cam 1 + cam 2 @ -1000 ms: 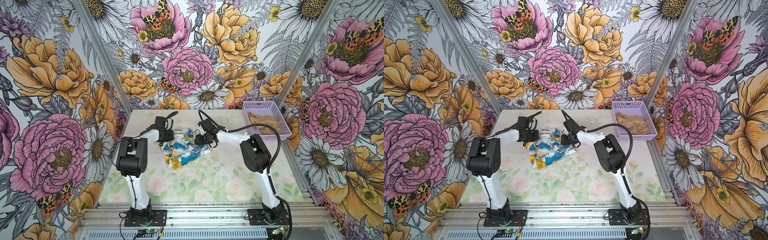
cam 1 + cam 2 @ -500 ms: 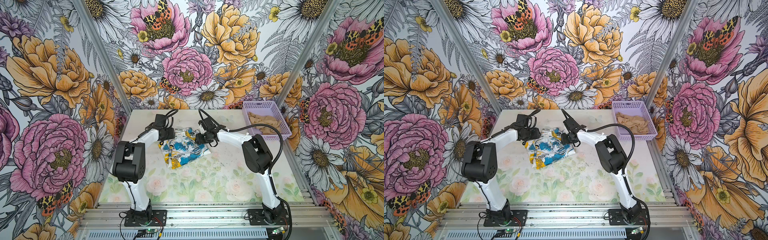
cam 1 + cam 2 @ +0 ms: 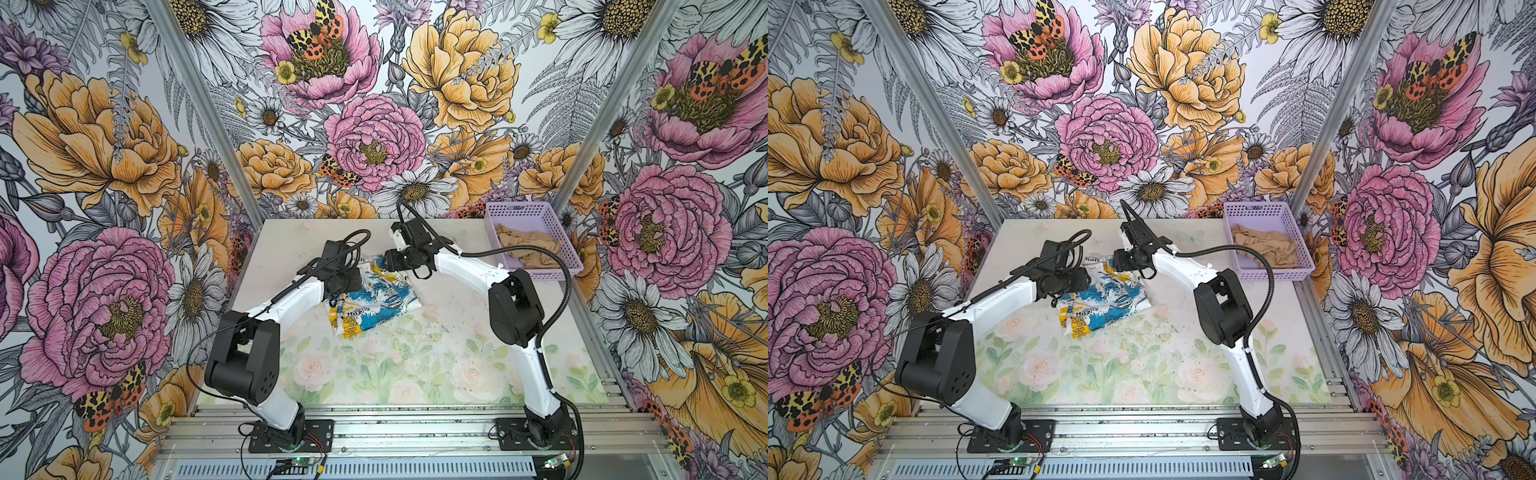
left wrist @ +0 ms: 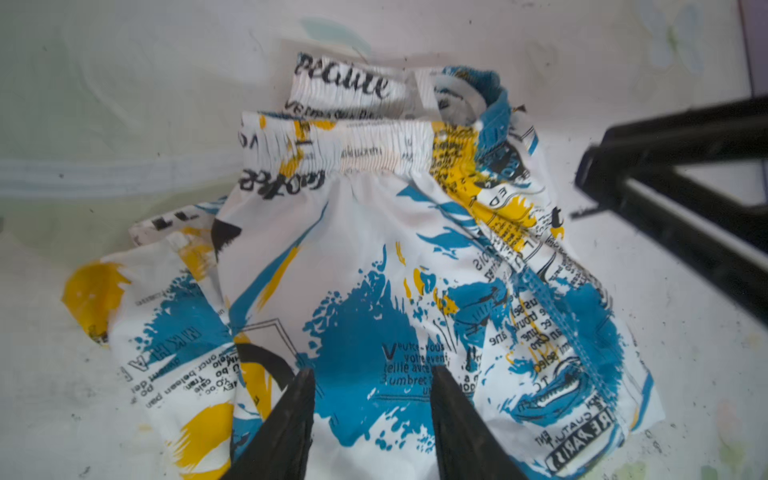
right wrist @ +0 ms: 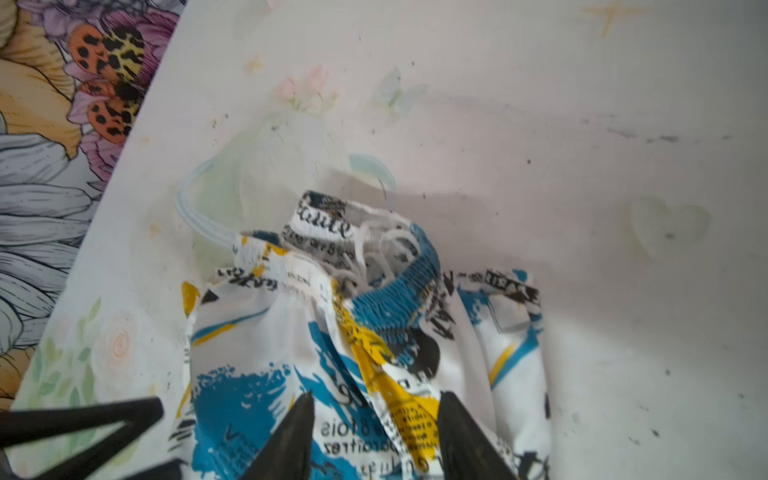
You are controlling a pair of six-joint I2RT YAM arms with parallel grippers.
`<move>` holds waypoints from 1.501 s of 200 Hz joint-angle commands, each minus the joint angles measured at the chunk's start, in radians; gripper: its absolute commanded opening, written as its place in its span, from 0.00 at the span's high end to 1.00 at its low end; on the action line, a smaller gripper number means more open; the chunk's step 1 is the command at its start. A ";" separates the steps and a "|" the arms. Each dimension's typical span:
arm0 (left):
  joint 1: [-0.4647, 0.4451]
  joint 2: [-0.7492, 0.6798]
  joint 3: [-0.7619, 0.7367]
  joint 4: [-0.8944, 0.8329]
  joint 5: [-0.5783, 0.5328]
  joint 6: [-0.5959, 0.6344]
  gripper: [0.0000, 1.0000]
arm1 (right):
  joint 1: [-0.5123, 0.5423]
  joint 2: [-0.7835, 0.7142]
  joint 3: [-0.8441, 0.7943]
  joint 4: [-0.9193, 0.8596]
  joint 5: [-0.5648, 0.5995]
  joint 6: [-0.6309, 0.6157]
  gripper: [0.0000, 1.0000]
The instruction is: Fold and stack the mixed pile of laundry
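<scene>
A second ago the left hand (image 4: 371, 370) was pressed together. Now its fingers stand spread, and the printed garment (image 4: 374, 270) lies loose under and between them, with nothing pinched. The right hand (image 5: 377, 395) is spread as well, as it was before, and hovers low over the same cloth from the opposite side. In both top views the garment keeps nearly the same place and outline on the bench (image 3: 415, 365), directly below the two hands. It seems the cloth was only let go, not carried away.

Just beyond the fingertips of each hand lies the elastic waistband (image 4: 353, 149). It is bunched and partly doubled, not flat.

In my judgement one fold was just laid down and released. The piece is compact but still untidy at the waistband, so it probably needs smoothing or one more fold before it can count as finished.

The tan garment (image 3: 528, 249) lies crumpled in the basket (image 3: 540, 272), well apart from both hands, out past the right hand on the side away from the left hand. It is not folded yet, so stacking cannot begin.
</scene>
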State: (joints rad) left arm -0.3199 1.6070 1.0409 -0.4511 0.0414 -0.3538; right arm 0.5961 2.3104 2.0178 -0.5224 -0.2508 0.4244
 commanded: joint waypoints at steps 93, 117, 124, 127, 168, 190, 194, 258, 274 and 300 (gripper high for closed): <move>-0.035 0.033 -0.130 0.056 0.007 -0.089 0.55 | -0.013 0.360 0.381 -0.006 0.037 0.058 0.68; -0.034 0.046 -0.141 0.046 -0.008 -0.094 0.56 | -0.019 0.405 0.428 -0.016 0.038 0.069 0.68; -0.034 0.057 -0.140 0.039 -0.013 -0.094 0.55 | -0.020 0.412 0.432 -0.016 0.039 0.071 0.67; -0.035 0.060 -0.140 0.036 -0.016 -0.095 0.56 | -0.021 0.414 0.433 -0.016 0.039 0.072 0.67; -0.031 0.037 -0.132 0.017 -0.053 -0.096 0.56 | -0.033 0.311 0.391 -0.014 0.045 0.051 0.54; -0.027 0.016 -0.110 -0.011 -0.095 -0.087 0.55 | -0.046 0.202 0.335 -0.014 0.033 0.040 0.47; -0.023 0.017 -0.106 -0.014 -0.096 -0.086 0.55 | -0.049 0.184 0.321 -0.015 0.027 0.043 0.46; -0.026 0.060 -0.058 -0.070 -0.088 -0.072 0.52 | -0.049 -0.054 -0.081 -0.016 0.006 0.036 0.37; -0.027 0.078 -0.047 -0.083 -0.077 -0.060 0.52 | -0.041 -0.081 -0.181 -0.001 0.010 0.034 0.39; -0.022 0.107 -0.026 -0.110 -0.088 -0.044 0.52 | -0.033 -0.120 -0.331 0.049 0.004 0.053 0.47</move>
State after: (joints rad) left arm -0.3477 1.6798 0.9825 -0.5228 -0.0231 -0.4305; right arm 0.5499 2.2131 1.7947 -0.4965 -0.2405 0.4774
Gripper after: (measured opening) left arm 0.479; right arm 0.565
